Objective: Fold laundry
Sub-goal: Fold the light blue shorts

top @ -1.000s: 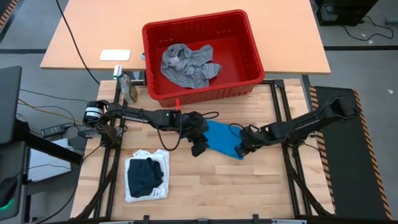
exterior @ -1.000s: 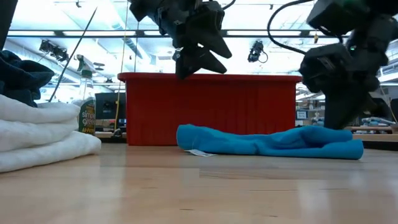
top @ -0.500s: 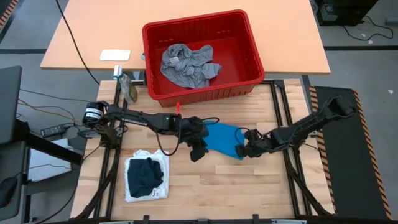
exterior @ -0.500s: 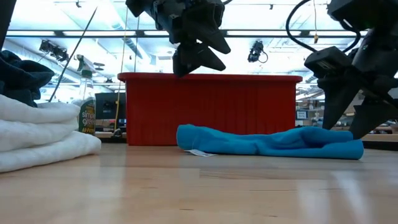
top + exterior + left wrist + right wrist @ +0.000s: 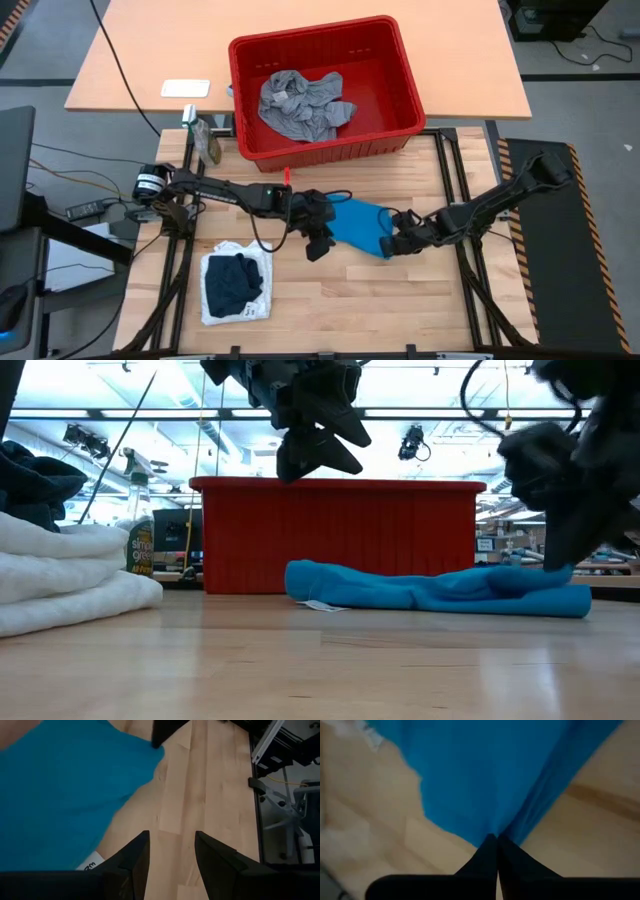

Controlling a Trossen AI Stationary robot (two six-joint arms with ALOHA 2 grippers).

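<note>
1. Blue garment (image 5: 358, 224) lies flat mid-table, in front of the red basket (image 5: 405, 85).
2. My right claw (image 5: 391, 243) is pinched together on its near edge, a hold for folding.
3. My left claw (image 5: 316, 243) hovers apart, empty, above the other edge.

blue garment (image 5: 358, 224) flat mid-table | grey garment (image 5: 302, 104) crumpled in basket | navy garment (image 5: 232, 282) atop white garment (image 5: 213, 309)
</note>
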